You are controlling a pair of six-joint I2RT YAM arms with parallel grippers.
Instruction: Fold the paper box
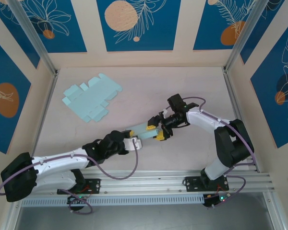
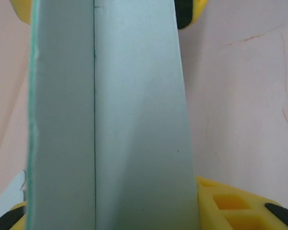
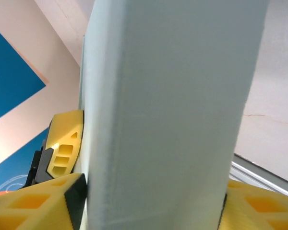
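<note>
Pale pink tabletop (image 1: 192, 86) boxed in by blue-panelled walls. Near its middle, left claw (image 1: 140, 138) closed on one end of the paper box (image 1: 145, 128), yellow fingers flush against both side panels in the left wrist view. Right claw (image 1: 160, 132) straddling the opposite end, pads right at the walls; cannot tell whether pressing or slack. Box spanning the two claws, seemingly off the surface, already a long hollow tube with a sharp crease along one panel. Probably a hand-over or re-grip ahead of tucking the end flaps. Squeeze only enough to hold, so as not to flatten the hollow walls. Make one grip firm before loosening the other. Press along the creases, never across them. Second flat blank (image 1: 91, 96) near the far-left corner, well apart.
</note>
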